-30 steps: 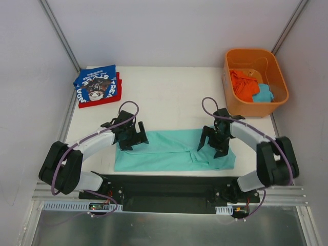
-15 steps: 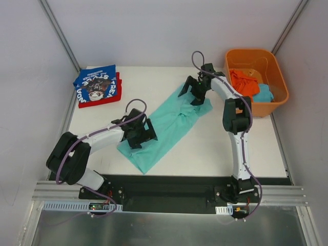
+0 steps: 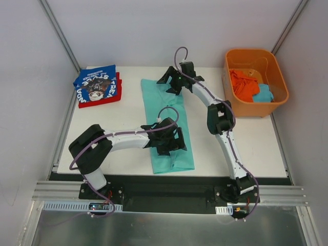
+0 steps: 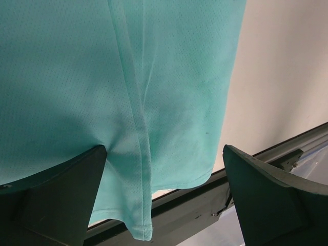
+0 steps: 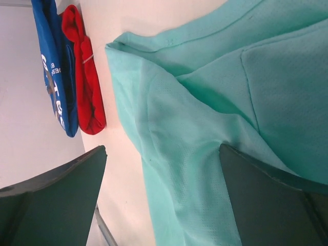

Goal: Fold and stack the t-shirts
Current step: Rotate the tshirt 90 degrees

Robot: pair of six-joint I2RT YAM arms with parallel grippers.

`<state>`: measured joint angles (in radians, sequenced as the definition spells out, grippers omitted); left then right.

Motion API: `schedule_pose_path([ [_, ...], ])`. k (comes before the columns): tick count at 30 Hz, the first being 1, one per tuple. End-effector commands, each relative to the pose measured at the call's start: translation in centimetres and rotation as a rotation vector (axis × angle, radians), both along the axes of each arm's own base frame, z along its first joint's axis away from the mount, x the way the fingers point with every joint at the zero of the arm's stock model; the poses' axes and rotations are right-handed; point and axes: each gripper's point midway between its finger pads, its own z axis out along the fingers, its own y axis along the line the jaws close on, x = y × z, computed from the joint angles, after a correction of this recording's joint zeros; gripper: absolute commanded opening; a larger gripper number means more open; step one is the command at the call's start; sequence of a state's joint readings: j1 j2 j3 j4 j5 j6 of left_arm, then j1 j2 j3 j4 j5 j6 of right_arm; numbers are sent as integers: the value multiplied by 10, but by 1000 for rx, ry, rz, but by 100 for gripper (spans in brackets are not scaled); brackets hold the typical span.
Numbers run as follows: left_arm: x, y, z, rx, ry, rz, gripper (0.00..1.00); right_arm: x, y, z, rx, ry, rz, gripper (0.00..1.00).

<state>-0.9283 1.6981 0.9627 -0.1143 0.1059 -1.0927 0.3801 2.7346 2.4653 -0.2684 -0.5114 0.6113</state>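
Mint-teal shirt lies half-folded beneath the wide-open jaws of left gripper and right gripper; blue shirt sits stacked on red shirt, orange tub cloth waits.

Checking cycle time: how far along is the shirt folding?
Done: blue shirt folded atop the red shirt. In hand: mint shirt lies as a long strip, left gripper and right gripper open over it. Left: fold it shorter, stack it; orange tub holds more cloth.
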Motion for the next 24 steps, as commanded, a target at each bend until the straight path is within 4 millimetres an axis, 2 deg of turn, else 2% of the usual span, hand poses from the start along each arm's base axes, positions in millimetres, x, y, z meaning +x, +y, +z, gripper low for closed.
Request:
schedule_pose_path([
  [1, 8, -2, 26, -22, -83, 2, 99, 21, -18, 22, -90, -103, -92, 97],
  [2, 8, -4, 34, -39, -99, -14, 99, 23, -24, 35, -103, -139, -84, 97],
  [3, 7, -8, 43, -58, -114, -35, 99, 21, -33, 64, -104, -164, -82, 97],
  [4, 9, -15, 63, -93, -164, -74, 99, 18, -38, 80, -109, -185, -68, 97],
  [5, 9, -18, 73, -105, -197, -92, 99, 13, -47, 112, -132, -248, -54, 97],
  [7, 2, -25, 97, -131, -281, -145, 99, -3, -60, 139, -174, -276, -28, 97],
  [8, -1, -26, 105, -139, -308, -167, 99, -19, -66, 164, -183, -305, -15, 97],
  [9, -8, -25, 108, -138, -318, -187, 99, -28, -71, 172, -213, -336, 15, 97],
  [10, -12, -23, 120, -157, -346, -202, 99, -39, -74, 177, -224, -341, 33, 97],
  [11, -15, -19, 122, -156, -350, -207, 99, -57, -84, 184, -247, -328, 39, 97],
  [12, -23, -10, 115, -132, -334, -212, 99, -66, -90, 181, -274, -319, 49, 97],
  [13, -27, -2, 123, -142, -345, -206, 99, -75, -97, 181, -289, -308, 46, 97],
  [14, -34, 11, 110, -110, -323, -203, 99, -95, -110, 171, -312, -268, 43, 97],
  [15, -39, 26, 112, -95, -317, -173, 99, -105, -118, 168, -337, -263, 37, 97],
  [16, -42, 36, 107, -78, -304, -154, 99, -122, -126, 188, -339, -303, 27, 97],
  [17, -49, 51, 90, -38, -276, -140, 99, -135, -133, 181, -358, -288, 25, 97],
  [18, -57, 61, 93, -52, -261, -118, 99, -158, -144, 143, -410, -207, 26, 97],
  [19, -62, 68, 88, -47, -246, -108, 99, -181, -152, 154, -420, -237, 14, 97],
  [20, -70, 80, 71, -16, -213, -99, 99, -195, -158, 145, -440, -228, 1, 97],
  [21, -75, 88, 69, -16, -191, -73, 99, -227, -176, 98, -509, -124, -7, 97],
  [22, -78, 94, 62, -1, -174, -61, 99, -244, -179, 112, -483, -165, -39, 97],
  [23, -85, 104, 47, 29, -143, -54, 99, -259, -181, 104, -479, -161, -40, 97],
  [24, -89, 107, 42, 37, -117, -38, 99, -277, -182, 91, -471, -142, -24, 97],
])
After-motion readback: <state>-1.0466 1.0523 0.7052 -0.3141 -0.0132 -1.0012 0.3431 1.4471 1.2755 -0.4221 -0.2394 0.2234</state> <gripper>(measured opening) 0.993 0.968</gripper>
